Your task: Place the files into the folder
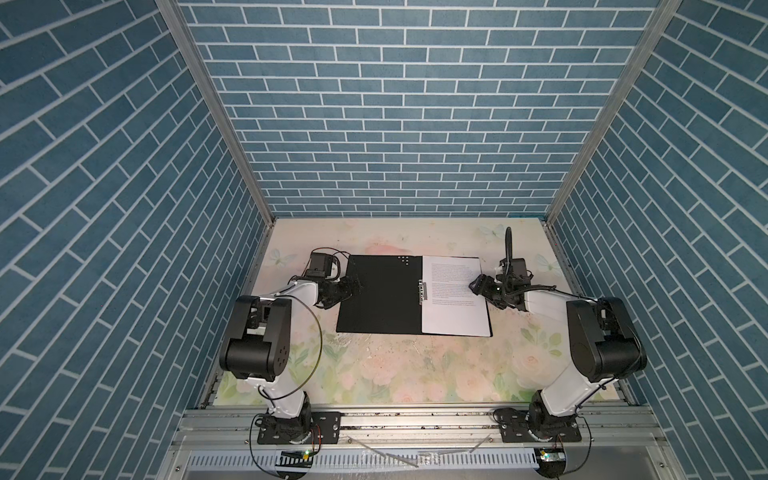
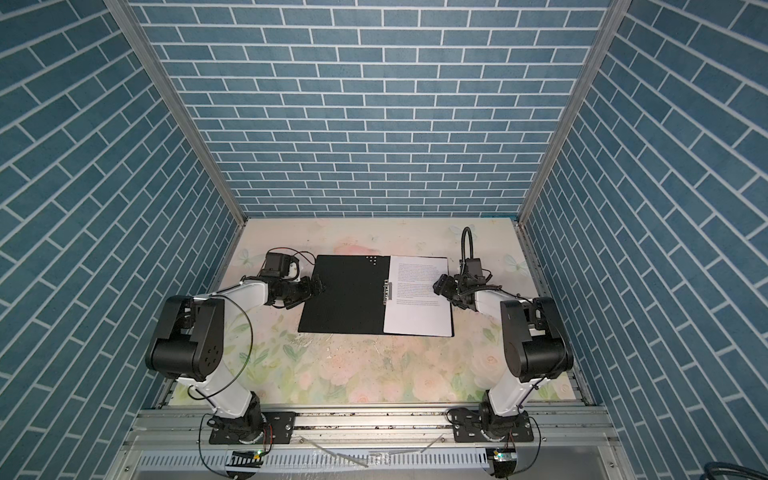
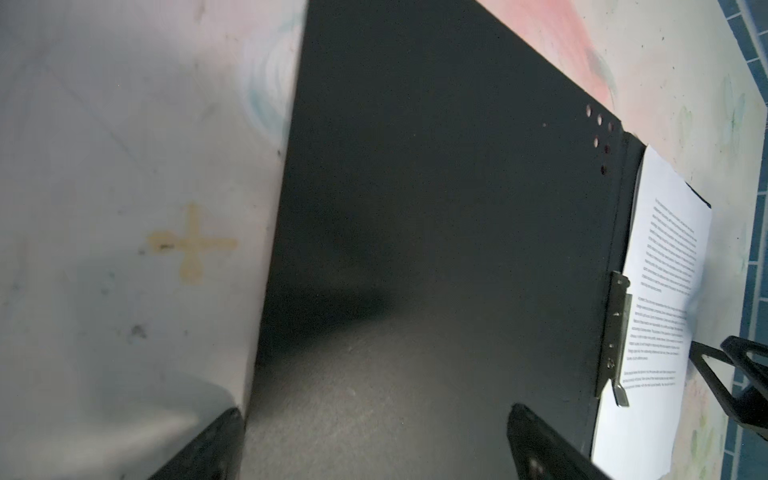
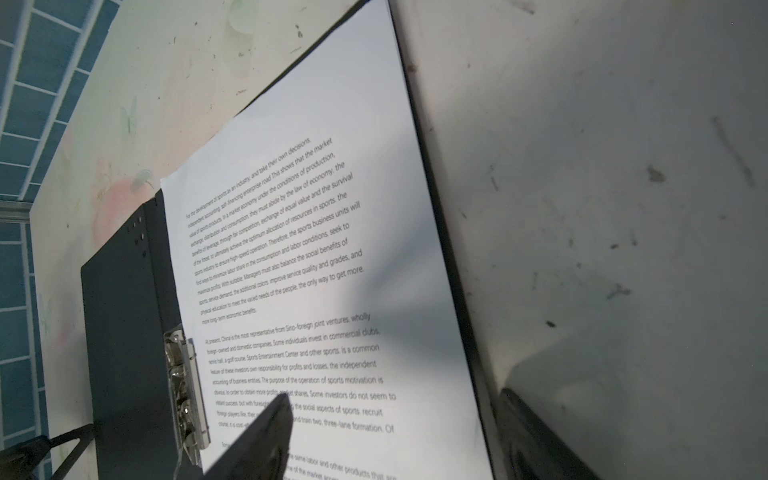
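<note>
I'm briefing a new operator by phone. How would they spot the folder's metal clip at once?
On the floral table, find the open folder, black inside. Along its middle fold, beside the white printed sheet, sits the metal clip: the only shiny silver part.

The folder (image 1: 382, 295) lies open on the table (image 1: 395, 374). The files (image 1: 453, 307) lie on its right half, beside the clip (image 1: 422, 292) at the spine. The left gripper (image 1: 355, 287) is at its left edge, the right gripper (image 1: 476, 285) over the files' right edge.
</note>
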Controlling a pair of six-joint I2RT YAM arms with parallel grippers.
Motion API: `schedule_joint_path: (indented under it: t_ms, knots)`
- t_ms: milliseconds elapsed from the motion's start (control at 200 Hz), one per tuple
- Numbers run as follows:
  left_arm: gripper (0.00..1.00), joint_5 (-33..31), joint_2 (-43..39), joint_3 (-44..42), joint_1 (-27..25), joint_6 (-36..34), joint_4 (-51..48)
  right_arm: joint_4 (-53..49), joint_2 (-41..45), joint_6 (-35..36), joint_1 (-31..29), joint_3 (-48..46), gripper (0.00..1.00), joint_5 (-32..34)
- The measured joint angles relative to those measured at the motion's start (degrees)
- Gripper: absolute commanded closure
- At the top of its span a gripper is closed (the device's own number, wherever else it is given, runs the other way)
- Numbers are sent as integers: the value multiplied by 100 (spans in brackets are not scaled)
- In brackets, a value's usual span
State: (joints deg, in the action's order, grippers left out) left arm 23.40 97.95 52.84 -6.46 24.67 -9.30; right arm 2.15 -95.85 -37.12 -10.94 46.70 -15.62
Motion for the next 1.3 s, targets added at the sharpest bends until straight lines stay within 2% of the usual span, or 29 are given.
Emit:
schedule_joint_path:
  t_ms: [355, 950, 1300]
  knots:
    - [0, -166, 31, 146, 155, -138, -203, -81, -184, 59, 79, 223, 23, -24]
    - [0, 94, 332, 400, 20, -337, -136, 72, -286, 101, 136, 243, 26, -321]
    - [0, 393, 96, 15, 59, 116, 275, 179, -332, 118, 210, 243, 28, -330]
